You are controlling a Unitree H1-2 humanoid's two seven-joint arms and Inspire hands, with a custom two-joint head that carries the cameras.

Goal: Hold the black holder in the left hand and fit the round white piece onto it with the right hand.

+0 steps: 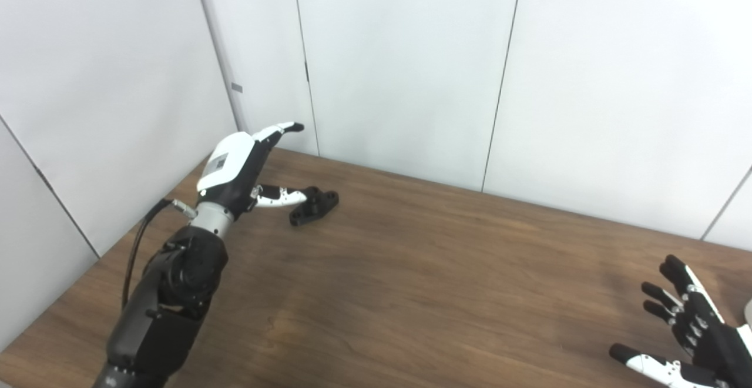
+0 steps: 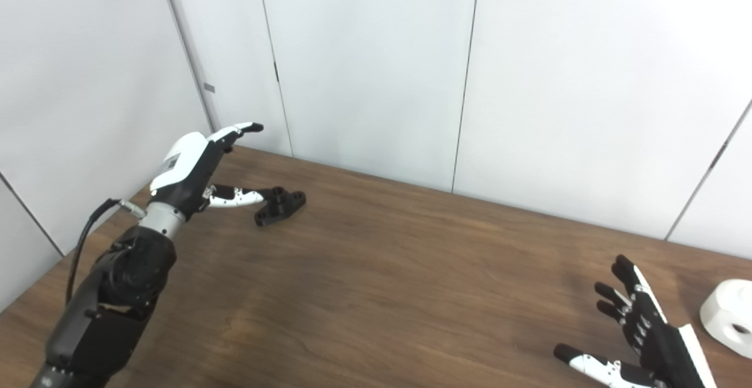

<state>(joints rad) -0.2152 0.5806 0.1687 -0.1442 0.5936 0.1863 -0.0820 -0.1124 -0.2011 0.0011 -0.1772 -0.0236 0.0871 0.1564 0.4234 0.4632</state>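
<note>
The black holder (image 1: 314,205) lay on the wooden counter (image 1: 411,270) toward its far left corner, near the white wall panels (image 1: 399,64). The left hand (image 1: 235,167) reached in beside it with its fingers (image 1: 281,129) released and spread, the upper ones stretched out above the counter and the thumb pointing at the holder's near end; the thumb tip seemed to touch the holder, though the view was too coarse to be sure. Nothing was grasped. Well apart, at the counter's near right edge, the right hand (image 2: 640,332) was held on its side, palm facing left, with its fingers splayed and empty. The round white piece (image 2: 728,316) sat on the counter just beside that hand, to its right, apart from it and partly cut off by the frame edge.
</note>
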